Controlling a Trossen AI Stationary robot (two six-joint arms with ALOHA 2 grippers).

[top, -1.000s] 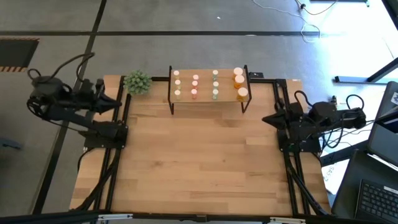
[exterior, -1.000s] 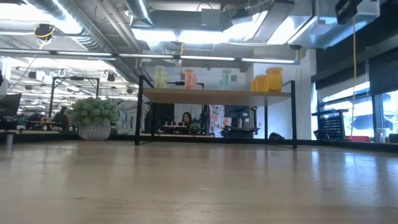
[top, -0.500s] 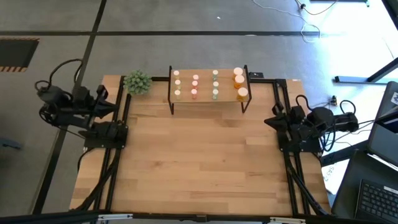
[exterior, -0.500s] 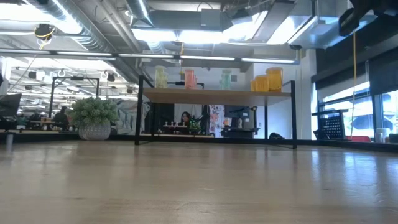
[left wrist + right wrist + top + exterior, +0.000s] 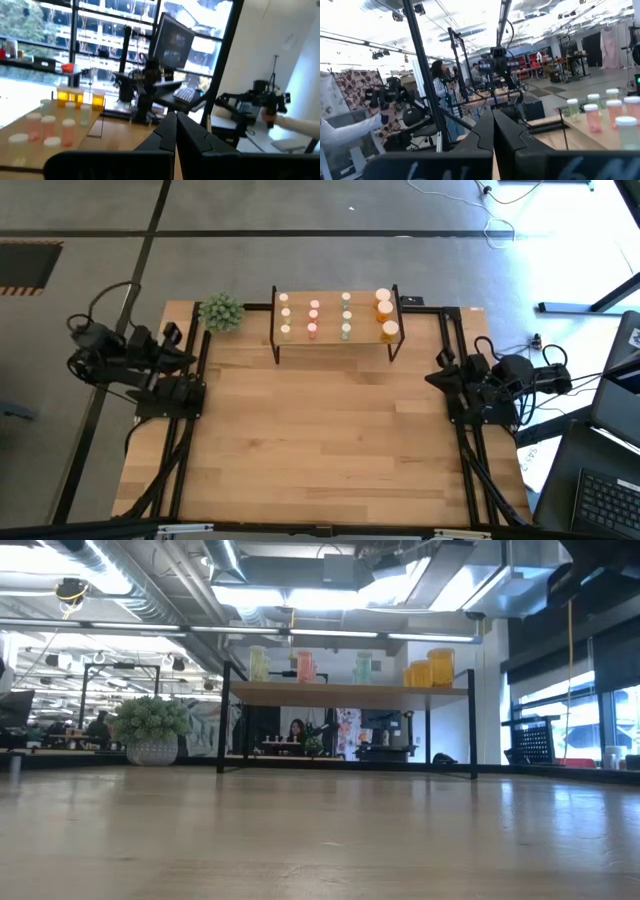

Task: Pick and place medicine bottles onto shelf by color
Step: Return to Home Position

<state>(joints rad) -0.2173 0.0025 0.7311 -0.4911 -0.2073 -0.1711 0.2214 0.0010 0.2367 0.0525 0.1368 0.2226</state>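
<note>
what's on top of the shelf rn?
On the shelf: three yellowish bottles, three pink bottles, three green bottles, three orange bottles, one colour per row. In the low view each front bottle but the orange one hides those behind.

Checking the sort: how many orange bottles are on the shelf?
3, at the shelf's right end: two bottles close together near the table's edge, a third nearer the table's middle. None looks hidden.
</note>
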